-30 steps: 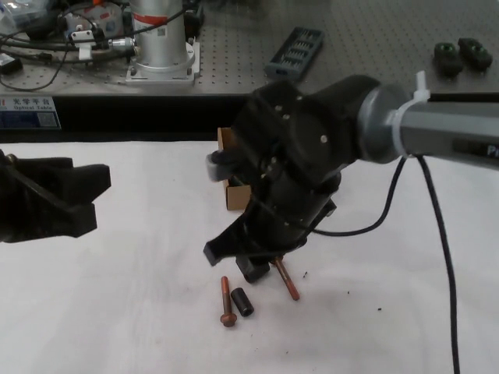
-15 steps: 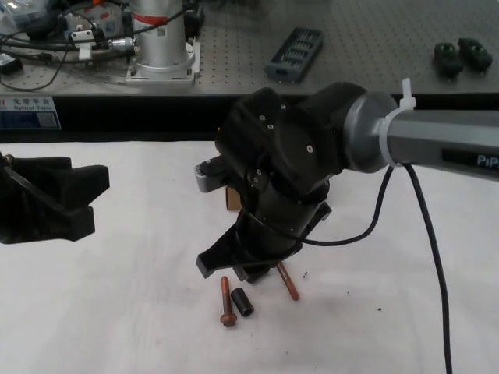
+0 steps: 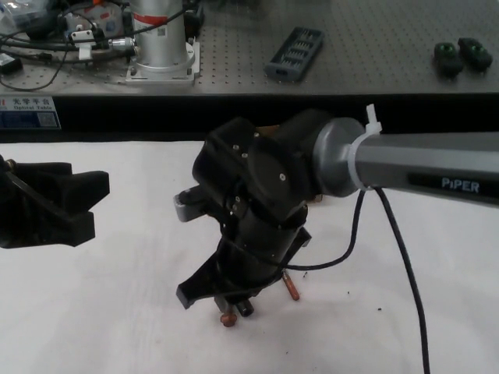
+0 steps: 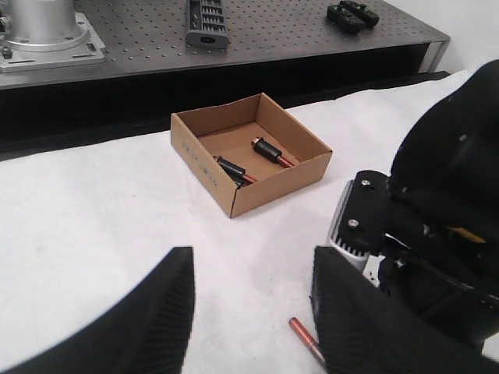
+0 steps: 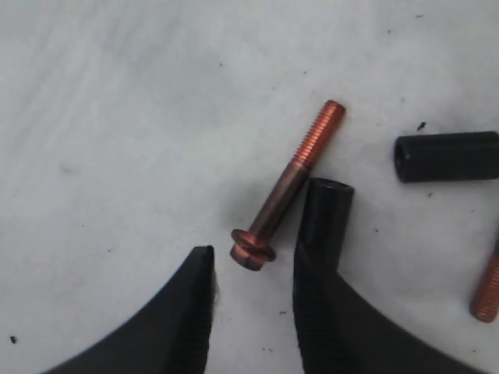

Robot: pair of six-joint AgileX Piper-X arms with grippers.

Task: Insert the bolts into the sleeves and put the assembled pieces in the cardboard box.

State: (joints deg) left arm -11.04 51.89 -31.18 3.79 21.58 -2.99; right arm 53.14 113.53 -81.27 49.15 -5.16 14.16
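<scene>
Right tool open, straddling the head of a bolt on the counter.
Spread fingers flank the bolt so that closing should seize it apart from the touching sleeve; left tool stands open at 9 o'clock; cardboard box holds two assembled pieces.

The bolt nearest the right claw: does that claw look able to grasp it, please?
Probably yes: the open right claw hovers over the bolt head, though the sleeve alongside may get pinched too.

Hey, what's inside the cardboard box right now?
The cardboard box holds two assembled pieces, each black with a copper end. Its near walls hide a strip of the floor behind them.
</scene>
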